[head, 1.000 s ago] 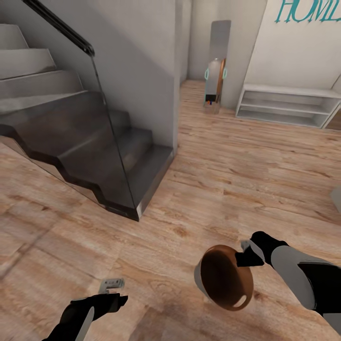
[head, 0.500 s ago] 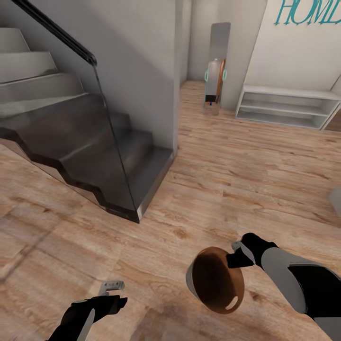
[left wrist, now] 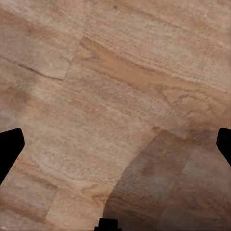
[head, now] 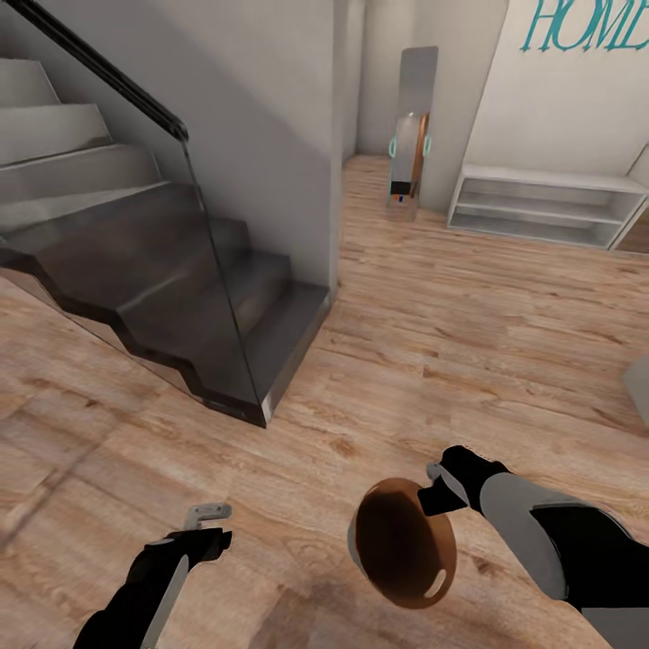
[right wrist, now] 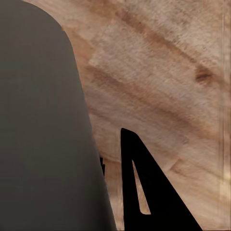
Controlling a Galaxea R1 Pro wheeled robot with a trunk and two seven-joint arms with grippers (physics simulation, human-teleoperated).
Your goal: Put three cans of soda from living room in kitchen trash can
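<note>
The tash can (head: 401, 545) is a grey bin with a glossy brown inside, held tilted low above the wood floor in the head view. My right gripper (head: 438, 484) is shut on its rim at the upper right. The right wrist view has the bin's grey wall (right wrist: 43, 134) close beside one black finger (right wrist: 144, 192). Low on the left my left gripper (head: 208, 517) hangs open with nothing in it; the left wrist view has its fingertips wide apart (left wrist: 115, 144) over bare planks. The can of soda are out of view.
A dark staircase (head: 180, 270) with a glass balustrade and black rail rises on the left, ending at a wall corner (head: 335, 180). Farther back stand a tall mirror (head: 415, 126) and a low white shelf (head: 550, 203). A grey object (head: 638, 388) pokes in at the right edge.
The whole picture has shifted slightly, so the camera moved. The right gripper and the bin have drifted left in the picture, and the left gripper sits a little higher.
</note>
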